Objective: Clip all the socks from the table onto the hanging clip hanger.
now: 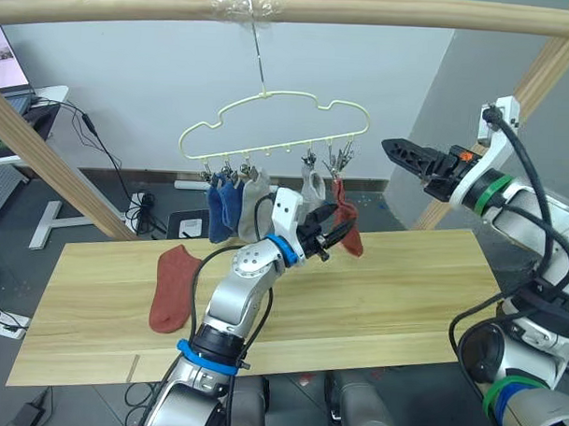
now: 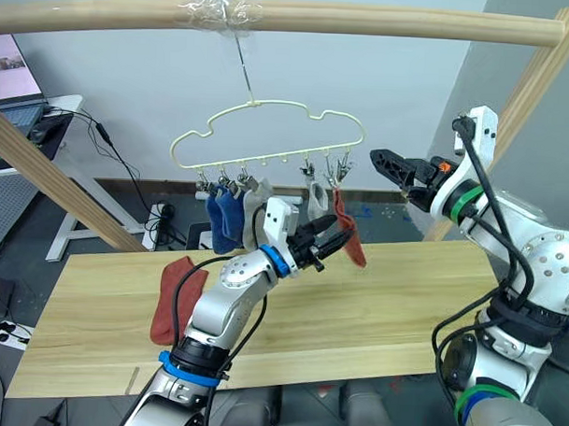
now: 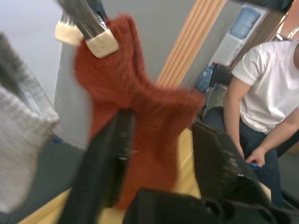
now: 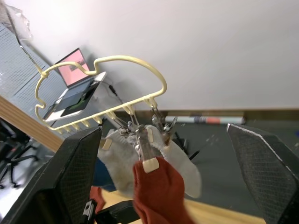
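A thick wooden pole frame [image 1: 273,7], a laptop [image 4: 74,86] on a desk, and a seated person [image 3: 261,93] in a white shirt.

Rust-red sock [image 1: 173,287] on pale plank table [image 1: 403,292]; yellow-green clip hanger [image 1: 269,119].

A long rectangular table [image 1: 384,301] of light wooden planks is seen running across both eye views, its grain laid lengthwise. 1 flat rust-red knit ankle sock [image 1: 172,287] is laid on its left part, between the far and near edges, with the narrower end pointed toward the near edge and the wider end toward the far edge. In the right eye view the sock is partly covered by a black cable. A short dark slit is seen in the near edge of the tabletop toward the left corner.
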Controlling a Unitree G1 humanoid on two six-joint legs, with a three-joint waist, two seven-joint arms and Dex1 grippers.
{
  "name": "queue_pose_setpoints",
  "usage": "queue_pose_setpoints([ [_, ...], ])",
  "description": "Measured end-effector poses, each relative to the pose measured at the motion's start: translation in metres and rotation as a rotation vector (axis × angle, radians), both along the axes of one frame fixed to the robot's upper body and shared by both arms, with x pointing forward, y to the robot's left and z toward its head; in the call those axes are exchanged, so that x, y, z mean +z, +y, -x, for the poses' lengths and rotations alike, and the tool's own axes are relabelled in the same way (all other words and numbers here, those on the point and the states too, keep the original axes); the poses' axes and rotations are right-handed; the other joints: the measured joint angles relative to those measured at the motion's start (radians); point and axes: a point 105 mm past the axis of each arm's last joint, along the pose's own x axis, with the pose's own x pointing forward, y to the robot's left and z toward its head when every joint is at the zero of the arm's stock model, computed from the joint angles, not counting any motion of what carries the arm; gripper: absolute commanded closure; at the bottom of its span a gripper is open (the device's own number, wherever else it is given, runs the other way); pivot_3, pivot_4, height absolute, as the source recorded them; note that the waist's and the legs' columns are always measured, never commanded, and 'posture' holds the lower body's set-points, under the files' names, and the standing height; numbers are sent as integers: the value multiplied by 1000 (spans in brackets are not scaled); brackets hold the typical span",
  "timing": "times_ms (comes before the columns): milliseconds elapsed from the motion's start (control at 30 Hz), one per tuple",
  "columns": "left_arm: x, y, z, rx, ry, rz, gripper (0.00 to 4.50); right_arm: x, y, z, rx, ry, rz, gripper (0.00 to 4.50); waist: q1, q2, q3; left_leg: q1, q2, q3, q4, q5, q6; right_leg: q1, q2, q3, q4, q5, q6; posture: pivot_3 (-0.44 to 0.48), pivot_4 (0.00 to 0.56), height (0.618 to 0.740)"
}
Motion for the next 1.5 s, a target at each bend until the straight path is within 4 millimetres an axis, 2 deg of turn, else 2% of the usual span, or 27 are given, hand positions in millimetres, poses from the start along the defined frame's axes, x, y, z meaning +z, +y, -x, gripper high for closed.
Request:
queue_pose_setpoints([
  [133,-14,15,0,20,32,-48,71,-25,-8,-2,-108,-8,84,0,-1,0,0,0,0,1,0,0,0,0,0,1,-1,0,0,-4,178,740],
  [200,-16,22,0,27,31,-68,23,-30,-4,-2,-133,-40,119,0,-1,0,0,0,0,1,0,0,0,0,0,1,0,0,0,4,175,740],
  [300,-9,30,4,10,-13,-101,23,-40,1,-2,-204,-138,264,0,0,0,0,0,0,0,0,0,0,0,0,0,-1,0,0,29,176,740],
  [400,11,47,5,36,-85,-112,0,-59,9,-2,-286,-171,263,584,0,0,0,1,0,0,0,0,0,0,0,1,-1,0,0,45,155,740],
  [467,19,54,7,44,-118,-136,0,-63,18,-2,-307,-200,257,1188,1,0,-1,1,0,0,0,0,-1,0,0,1,0,0,0,61,152,740],
  [600,35,73,10,57,-154,-160,0,-65,37,-2,-329,-259,282,1188,11,0,-1,1,0,0,0,0,-1,0,-1,1,0,0,1,63,146,740],
  [667,42,79,10,66,-164,-154,0,-64,41,-1,-337,-280,276,1489,19,0,-1,1,0,0,0,0,-1,0,-1,0,0,0,1,63,153,740],
  [733,46,83,10,79,-178,-149,0,-63,44,-3,-351,-295,277,1934,23,-1,-1,1,0,0,0,0,-1,0,-1,0,0,0,1,72,155,740],
  [767,48,84,10,81,-185,-152,0,-65,48,-4,-353,-295,276,2365,25,-1,-1,1,0,0,0,1,-1,0,-2,1,0,0,1,76,156,740],
  [800,49,84,11,75,-191,-155,0,-66,50,-5,-355,-293,273,2605,25,-1,-1,1,-1,0,0,1,-1,0,-2,1,-1,1,1,76,156,740],
  [967,52,77,19,36,-245,-175,0,-70,57,-16,-380,-275,258,2605,26,-1,-1,1,0,0,0,1,-1,0,-2,1,0,1,1,78,161,740],
  [1233,68,67,34,-61,-271,-107,0,-59,70,-36,-397,-300,231,2605,24,-1,-1,1,0,0,0,1,-1,1,-2,1,1,1,0,94,165,740],
  [1400,79,68,35,-72,-293,-94,0,-60,75,-43,-372,-294,224,2605,25,-1,-1,2,0,0,1,1,-1,1,-2,1,1,1,0,103,164,740],
  [1500,78,68,35,-73,-282,-93,0,-62,77,-47,-356,-287,224,2605,26,-1,-1,2,0,0,1,1,-1,1,-2,1,1,1,0,106,165,740],
])
